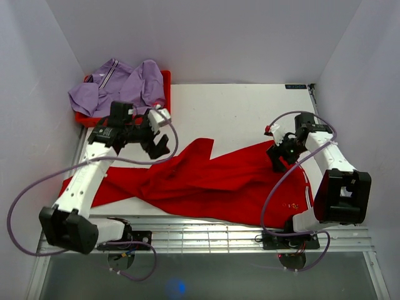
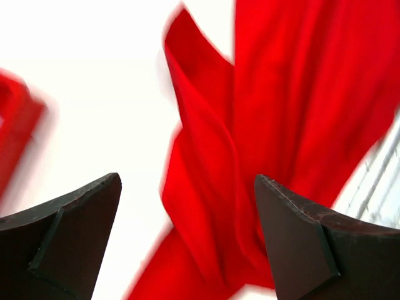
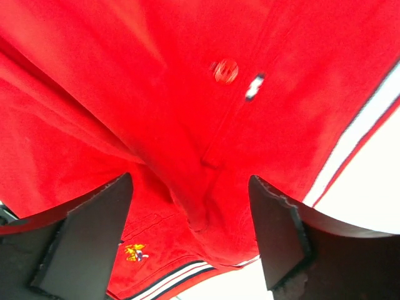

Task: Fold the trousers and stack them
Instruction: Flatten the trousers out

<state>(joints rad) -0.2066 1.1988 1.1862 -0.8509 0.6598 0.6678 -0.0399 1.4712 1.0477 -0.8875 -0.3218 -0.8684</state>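
Red trousers (image 1: 206, 181) lie spread and rumpled across the near half of the white table, waist at the right. My left gripper (image 1: 156, 145) hovers open above the leg ends at the left; in the left wrist view a folded red leg (image 2: 212, 156) lies below my open gripper (image 2: 187, 187). My right gripper (image 1: 279, 156) is open just above the waist; the right wrist view shows the waist (image 3: 187, 112) with a red button (image 3: 225, 70), a striped waistband (image 3: 356, 131) and a small embroidered logo (image 3: 135, 252) under my open gripper (image 3: 190, 187).
A red bin (image 1: 166, 87) at the back left holds a purple garment (image 1: 119, 84). White walls close in the table on three sides. A metal grate (image 1: 206, 234) runs along the near edge by the arm bases.
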